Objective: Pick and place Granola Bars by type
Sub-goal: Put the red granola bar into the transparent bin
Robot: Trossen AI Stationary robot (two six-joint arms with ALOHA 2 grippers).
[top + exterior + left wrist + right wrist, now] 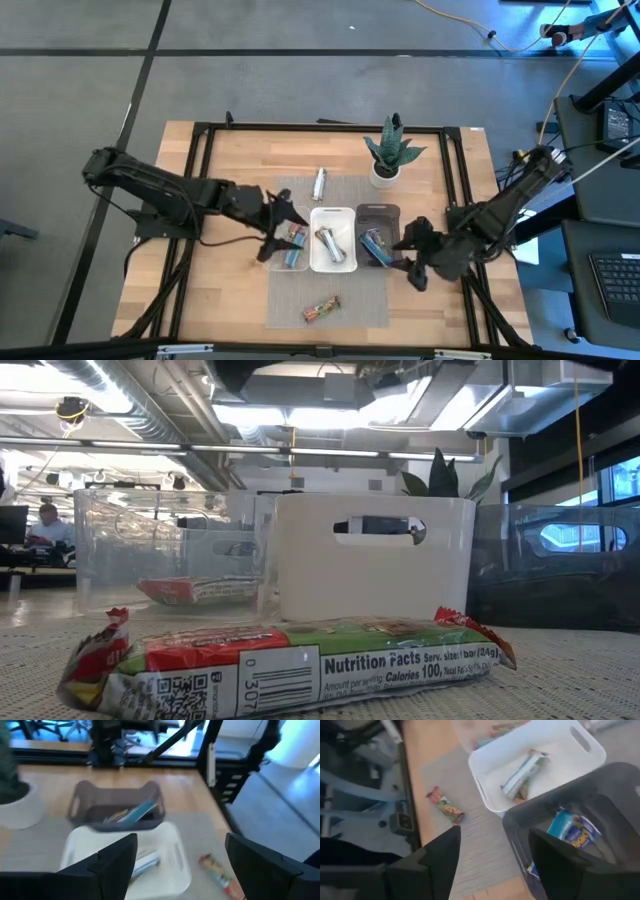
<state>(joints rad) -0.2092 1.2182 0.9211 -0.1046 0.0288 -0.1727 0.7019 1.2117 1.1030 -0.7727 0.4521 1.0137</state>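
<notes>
Lying flat, red-green foil granola bar (280, 665).

Glossy foil bar (290, 665); woven mat (290, 305); pale wood table (215, 290).

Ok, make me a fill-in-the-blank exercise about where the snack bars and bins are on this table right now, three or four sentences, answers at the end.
1. The blue bars lie in the ____ grey bin.
2. The white bin stands ____ the clear bin and the grey one.
3. A silver bar lies on the mat beside the potted ____.
4. The red-and-green bar lies on the mat, in ____ of the three bins.

Missing words: dark; between; plant; none
</notes>
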